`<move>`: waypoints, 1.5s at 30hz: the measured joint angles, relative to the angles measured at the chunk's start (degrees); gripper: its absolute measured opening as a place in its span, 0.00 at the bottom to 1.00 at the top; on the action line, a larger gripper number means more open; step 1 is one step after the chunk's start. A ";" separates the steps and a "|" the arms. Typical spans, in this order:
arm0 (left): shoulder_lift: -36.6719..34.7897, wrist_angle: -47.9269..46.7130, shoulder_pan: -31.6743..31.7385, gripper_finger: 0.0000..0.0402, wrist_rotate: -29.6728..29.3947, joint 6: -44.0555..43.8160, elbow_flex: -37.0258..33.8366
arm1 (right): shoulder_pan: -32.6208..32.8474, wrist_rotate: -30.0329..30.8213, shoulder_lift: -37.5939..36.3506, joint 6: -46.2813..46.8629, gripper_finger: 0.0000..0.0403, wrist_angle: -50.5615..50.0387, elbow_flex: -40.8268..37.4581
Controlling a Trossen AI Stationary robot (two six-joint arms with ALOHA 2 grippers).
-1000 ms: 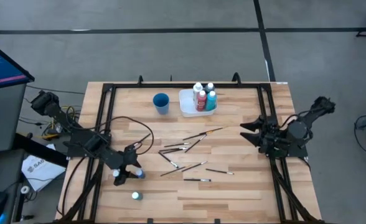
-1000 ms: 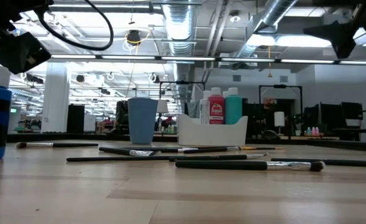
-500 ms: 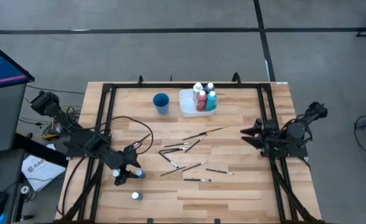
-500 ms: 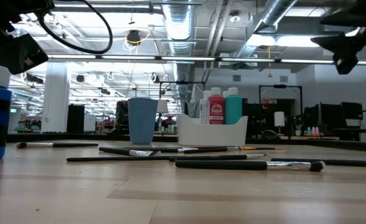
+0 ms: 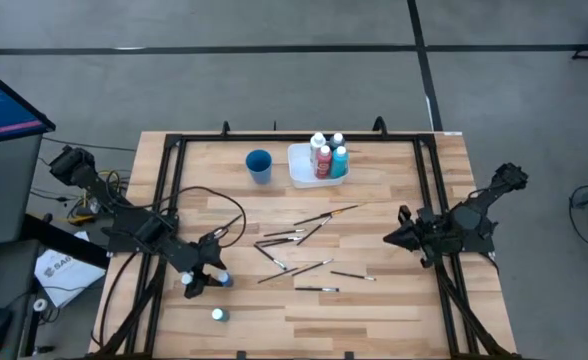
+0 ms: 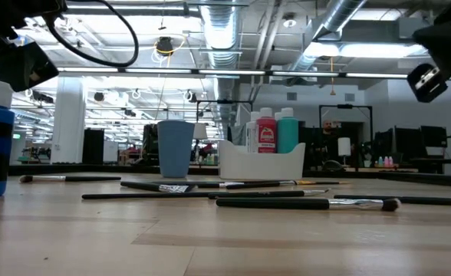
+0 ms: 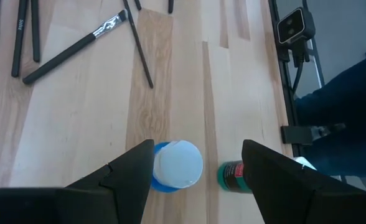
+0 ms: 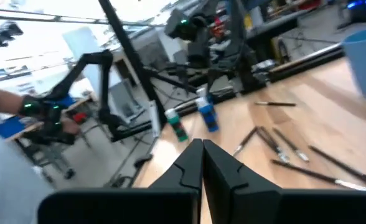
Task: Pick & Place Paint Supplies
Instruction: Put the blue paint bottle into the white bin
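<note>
Two dark arms flank the light wooden table (image 5: 374, 300) in the high view. The left gripper (image 5: 206, 277) hangs over the near left part, fingers spread on either side of a white-capped blue paint bottle (image 5: 223, 279); a white-capped teal paint bottle (image 5: 217, 315) stands apart, nearer the front edge. The right gripper (image 5: 392, 238) sits at the right side, fingers together and holding nothing. Thin dark-handled paintbrushes (image 5: 299, 243) lie scattered mid-table. At the back, a blue cup (image 5: 259, 165) stands beside a white rectangular tray (image 5: 296, 172) holding upright bottles (image 5: 327, 156).

Low view: the brushes (image 6: 302, 202) lie flat before the cup (image 6: 175, 149) and the tray (image 6: 260, 162); red and teal bottles (image 6: 276, 132) rise above its wall.

Left wrist view: the blue bottle's cap (image 7: 178, 164) lies between the separated fingers (image 7: 136, 171), untouched; the teal bottle (image 7: 231, 176) stands just beside it.

Right wrist view: the fingertips (image 8: 202, 155) meet, pointing across the table toward the two distant bottles (image 8: 193, 121).
</note>
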 joint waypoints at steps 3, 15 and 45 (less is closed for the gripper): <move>0.00 -0.17 0.14 0.59 -0.13 -0.06 0.00 | 0.00 1.47 0.11 0.35 0.02 0.13 -0.02; 3.11 -2.11 -0.64 0.59 -2.43 4.56 -0.02 | 0.02 2.77 0.07 7.96 0.06 0.17 -0.04; 5.16 0.52 -0.40 0.23 -3.77 8.61 1.43 | 0.04 2.79 0.07 7.96 0.06 0.17 -0.13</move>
